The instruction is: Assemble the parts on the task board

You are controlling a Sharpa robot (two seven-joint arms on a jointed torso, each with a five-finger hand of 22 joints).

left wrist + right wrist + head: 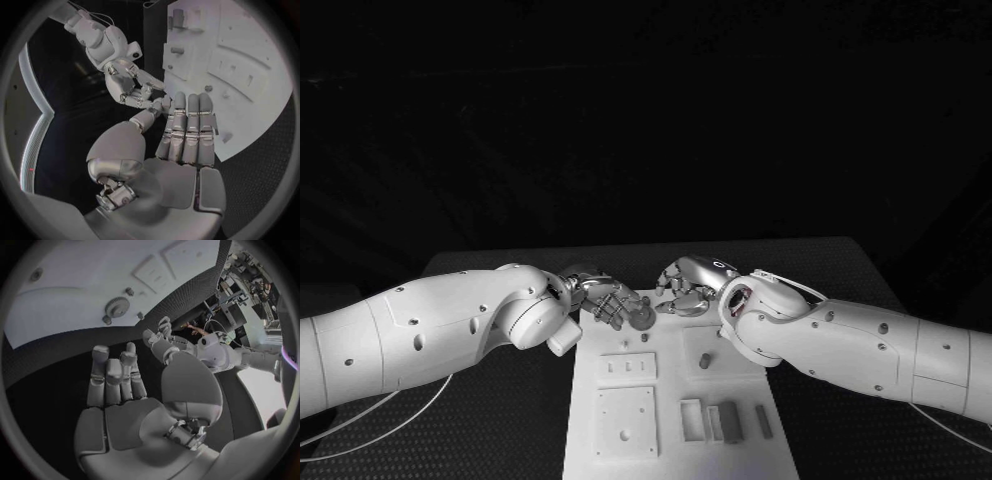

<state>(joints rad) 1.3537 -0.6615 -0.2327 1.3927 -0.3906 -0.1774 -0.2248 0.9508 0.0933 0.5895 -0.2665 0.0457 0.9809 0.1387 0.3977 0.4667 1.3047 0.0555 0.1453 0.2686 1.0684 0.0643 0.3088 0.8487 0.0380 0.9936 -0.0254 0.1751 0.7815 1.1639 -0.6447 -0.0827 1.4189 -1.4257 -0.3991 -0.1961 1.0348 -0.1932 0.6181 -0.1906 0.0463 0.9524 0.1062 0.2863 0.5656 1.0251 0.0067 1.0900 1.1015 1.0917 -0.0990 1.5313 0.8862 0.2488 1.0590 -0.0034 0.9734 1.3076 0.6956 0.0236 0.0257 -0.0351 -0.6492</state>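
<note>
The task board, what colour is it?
White; the task board shows best in the head view.

- The white task board (678, 420) lies flat on the worktop, its far end beneath both hands' fingers.
- A small toothed gear (117, 305) lies on the board, just beyond the right fingers (112, 375).

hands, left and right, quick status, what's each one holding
Left hand: only slightly open, fingers straight over the task board, holding nothing.
Right hand: open, fingers apart, holding nothing; a gear lies on the board beyond it.
</note>
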